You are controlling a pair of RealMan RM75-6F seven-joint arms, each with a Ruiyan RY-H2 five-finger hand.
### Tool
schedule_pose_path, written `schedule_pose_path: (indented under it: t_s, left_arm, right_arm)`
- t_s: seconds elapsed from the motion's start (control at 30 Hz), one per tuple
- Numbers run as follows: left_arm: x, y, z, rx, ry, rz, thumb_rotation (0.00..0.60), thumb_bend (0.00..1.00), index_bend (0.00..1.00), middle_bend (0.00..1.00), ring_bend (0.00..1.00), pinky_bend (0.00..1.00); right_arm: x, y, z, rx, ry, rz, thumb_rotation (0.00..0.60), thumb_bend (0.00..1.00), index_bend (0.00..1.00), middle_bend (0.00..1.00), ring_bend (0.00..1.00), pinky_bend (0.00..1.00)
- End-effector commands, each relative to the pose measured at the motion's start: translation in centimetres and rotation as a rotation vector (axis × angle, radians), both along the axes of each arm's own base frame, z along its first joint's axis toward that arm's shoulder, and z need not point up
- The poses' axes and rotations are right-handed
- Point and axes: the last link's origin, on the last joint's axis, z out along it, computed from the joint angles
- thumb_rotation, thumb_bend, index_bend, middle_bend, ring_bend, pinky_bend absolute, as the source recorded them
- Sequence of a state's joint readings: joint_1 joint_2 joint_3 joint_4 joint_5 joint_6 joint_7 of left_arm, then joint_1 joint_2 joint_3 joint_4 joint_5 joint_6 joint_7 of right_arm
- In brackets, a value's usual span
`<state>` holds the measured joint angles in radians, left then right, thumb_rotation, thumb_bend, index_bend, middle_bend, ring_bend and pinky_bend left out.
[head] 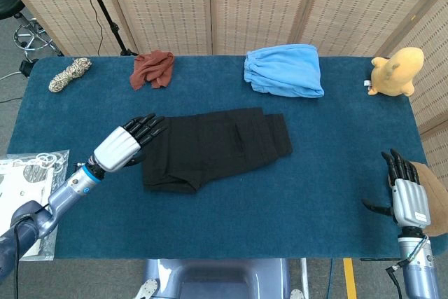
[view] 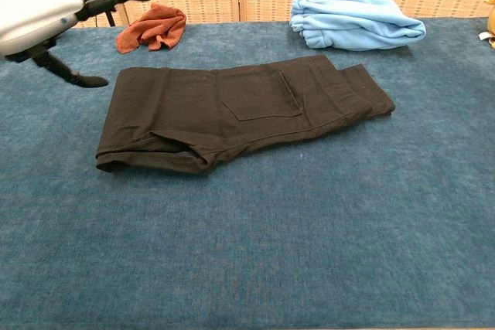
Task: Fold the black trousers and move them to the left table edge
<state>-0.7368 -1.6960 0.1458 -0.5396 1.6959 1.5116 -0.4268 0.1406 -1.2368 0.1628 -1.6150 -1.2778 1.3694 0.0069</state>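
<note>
Black cotton trousers (head: 213,146) lay folded flat mid-table, back pocket up, thicker fold at their left end. Left hand (head: 128,143) hovered just off that end, fingers straight and apart, holding nothing. Right hand (head: 402,197) hovered over the near right corner, fingers extended, empty. Bare blue felt tabletop (head: 70,124) stretched toward the left edge.

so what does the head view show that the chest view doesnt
Only the head view shows the right hand open at the table's near right corner, the yellow plush toy, the rope bundle, and the plastic bag on the table's near left corner. Only the chest view shows the trousers' back pocket clearly. Both share the black trousers folded mid-table, the open left hand beside their left end, the rust cloth and the blue garment.
</note>
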Motion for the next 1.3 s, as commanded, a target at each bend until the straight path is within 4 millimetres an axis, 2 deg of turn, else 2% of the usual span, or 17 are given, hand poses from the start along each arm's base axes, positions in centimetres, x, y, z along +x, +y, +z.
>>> schedule_pose_path:
  t_s: [0.03, 0.17, 0.43, 0.6, 0.97, 1.3]
  left_arm:
    - [-2.5, -0.9, 0.5, -0.017, 0.059, 0.016, 0.600, 0.19, 0.00, 0.00, 0.00, 0.23]
    - [-4.5, -1.8, 0.8, -0.030, 0.068, 0.050, 0.600, 0.20, 0.06, 0.00, 0.05, 0.28]
    - [-7.4, -2.8, 0.1, -0.073, 0.146, 0.137, 0.600, 0.20, 0.14, 0.04, 0.11, 0.30]
    - [-8.2, -3.0, -0.1, -0.077, 0.177, 0.160, 0.600, 0.20, 0.16, 0.07, 0.12, 0.30]
    - [-7.8, -2.9, -1.9, -0.100, 0.199, 0.166, 0.600, 0.20, 0.21, 0.12, 0.14, 0.30]
    - [-6.2, -2.4, -4.3, -0.121, 0.203, 0.147, 0.600, 0.20, 0.25, 0.15, 0.16, 0.30]
  right_arm:
    - [0.0, 0.0, -0.2, 0.004, 0.001, 0.001, 0.600, 0.00, 0.06, 0.00, 0.00, 0.02]
    - [0.0, 0.0, -0.3, 0.004, 0.004, 0.003, 0.600, 0.00, 0.06, 0.00, 0.00, 0.02]
    - [-0.2, -0.1, -0.3, 0.001, 0.008, -0.005, 0.600, 0.00, 0.06, 0.00, 0.00, 0.03]
    - [-0.2, -0.1, -0.3, 0.001, 0.010, -0.009, 0.600, 0.00, 0.06, 0.00, 0.00, 0.03]
    - [-0.3, -0.1, -0.4, 0.002, 0.011, -0.012, 0.600, 0.00, 0.06, 0.00, 0.00, 0.03]
    - [-0.3, -0.2, 0.0, -0.013, 0.005, -0.014, 0.600, 0.00, 0.06, 0.00, 0.00, 0.03]
